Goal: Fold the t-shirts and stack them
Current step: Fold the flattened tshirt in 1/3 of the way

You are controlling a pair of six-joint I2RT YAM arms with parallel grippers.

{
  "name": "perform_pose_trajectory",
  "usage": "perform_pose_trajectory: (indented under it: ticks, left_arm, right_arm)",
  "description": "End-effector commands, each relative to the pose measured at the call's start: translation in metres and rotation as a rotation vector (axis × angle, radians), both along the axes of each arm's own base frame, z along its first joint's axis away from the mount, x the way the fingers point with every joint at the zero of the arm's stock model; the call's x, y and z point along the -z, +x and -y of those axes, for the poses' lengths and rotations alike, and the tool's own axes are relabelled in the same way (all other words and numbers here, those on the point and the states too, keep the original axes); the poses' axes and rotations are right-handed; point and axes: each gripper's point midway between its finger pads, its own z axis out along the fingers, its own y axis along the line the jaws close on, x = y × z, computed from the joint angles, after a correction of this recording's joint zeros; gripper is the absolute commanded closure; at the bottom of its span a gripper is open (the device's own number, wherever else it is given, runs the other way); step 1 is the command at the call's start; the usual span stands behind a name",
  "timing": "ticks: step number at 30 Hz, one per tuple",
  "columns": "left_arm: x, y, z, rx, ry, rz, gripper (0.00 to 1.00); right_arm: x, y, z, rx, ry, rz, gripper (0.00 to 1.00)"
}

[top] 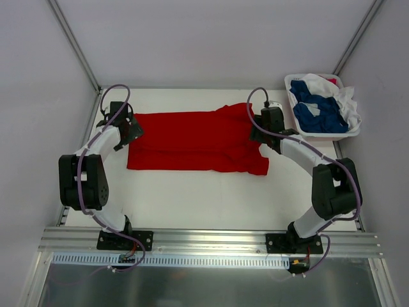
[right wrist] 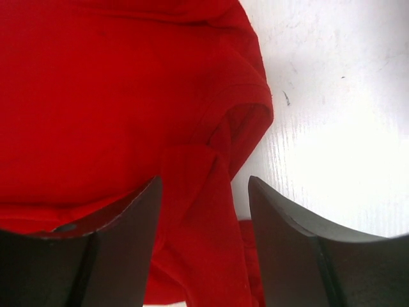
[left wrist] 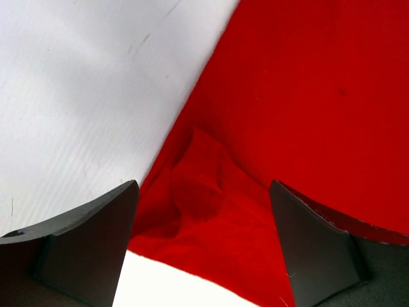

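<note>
**Red t-shirt spread on desk, both jaws wide above its ends**

A bright red t-shirt [top: 195, 141] is laid out flat across the middle of the white desk [top: 192, 198], its length running left to right, with a fold line visible along it and rumpled cloth at the right end. The left arm [top: 96, 153] is bent toward the shirt's left edge, and the right arm [top: 313, 160] toward its right end.

In the left wrist view the left jaws are seen standing wide apart over the shirt's edge – a small raised pucker of red cloth lies below the gap, and nothing is clamped. In the right wrist view the right jaws are likewise spread wide above a sleeve opening and a twisted strip of red cloth – none of it is gripped.

At the far right corner a white plastic basket [top: 326, 135] is placed, filled with a dark blue t-shirt [top: 316, 112] and white cloth [top: 348, 102], well apart from the red shirt.
</note>
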Motion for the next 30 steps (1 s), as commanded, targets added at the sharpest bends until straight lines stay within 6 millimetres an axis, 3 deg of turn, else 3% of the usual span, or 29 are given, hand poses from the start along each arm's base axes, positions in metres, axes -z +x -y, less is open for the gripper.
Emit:
perform_pose_trajectory:
  ticks: [1,4,8,16,23,30]
  left_arm:
    - [-0.023,-0.009,0.022,0.042,-0.016,0.063,0.16]
    - [-0.017,-0.017,0.035,0.066,-0.038,0.046,0.16]
    - [-0.002,-0.029,0.055,0.093,-0.060,0.009,0.16]
    - [0.016,-0.039,0.056,0.094,-0.049,-0.044,0.16]
    - [0.014,-0.039,0.052,0.096,-0.027,-0.037,0.15]
    - [0.013,-0.041,0.052,0.101,-0.024,-0.035,0.15]
  right_arm:
    - [-0.040,-0.006,-0.004,-0.011,0.033,0.084,0.40]
    - [-0.044,-0.018,-0.015,-0.041,0.044,0.080,0.40]
    - [-0.032,-0.041,-0.034,-0.080,0.084,0.031,0.40]
    - [-0.005,-0.073,-0.056,-0.108,0.106,-0.030,0.41]
    - [0.012,-0.076,-0.064,-0.122,0.101,-0.057,0.53]
    - [0.022,-0.067,-0.075,-0.136,0.102,-0.067,0.54]
